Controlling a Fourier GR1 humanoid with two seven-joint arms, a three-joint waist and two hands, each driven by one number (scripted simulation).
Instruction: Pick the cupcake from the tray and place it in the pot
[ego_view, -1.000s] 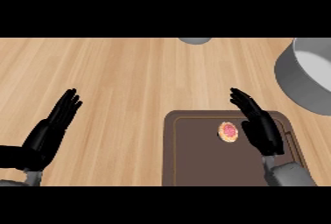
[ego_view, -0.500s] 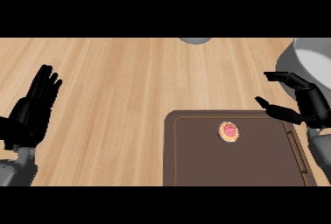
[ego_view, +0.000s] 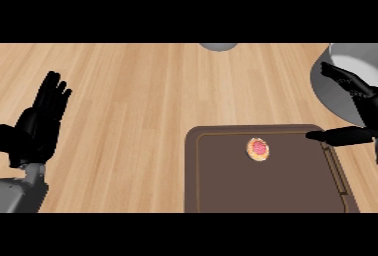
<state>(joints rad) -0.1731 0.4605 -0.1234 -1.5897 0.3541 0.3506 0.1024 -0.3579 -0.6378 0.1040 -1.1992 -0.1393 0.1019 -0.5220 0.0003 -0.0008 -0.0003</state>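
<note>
A light wooden counter (ego_view: 148, 90) with lengthwise grain fills the head view. A dark brown rectangular tray (ego_view: 251, 192) with rounded corners lies on it at the lower middle and right, running out of the view's bottom edge. The cupcake (ego_view: 258, 149) stands on the tray near its far edge, seen from above as a pale ring round a pink top, and nothing touches it.

The grey pot (ego_view: 330, 100) sits at the upper right, beyond the tray's far right corner and cut off by the view's right edge. A small grey rounded object (ego_view: 218, 46) shows at the top edge; only part of it is visible, and what it is cannot be told.

The right hand (ego_view: 368, 107) comes in at the right edge, spread wide. Its fingers (ego_view: 345, 80) lie in front of the pot, and its thumb (ego_view: 341, 136) points left over the tray's far right corner, to the right of the cupcake and apart from it. It holds nothing.

The left hand (ego_view: 35, 127) rests at the left edge, fingers straight and pointing away, well apart from the tray, above its grey forearm (ego_view: 22, 195).
</note>
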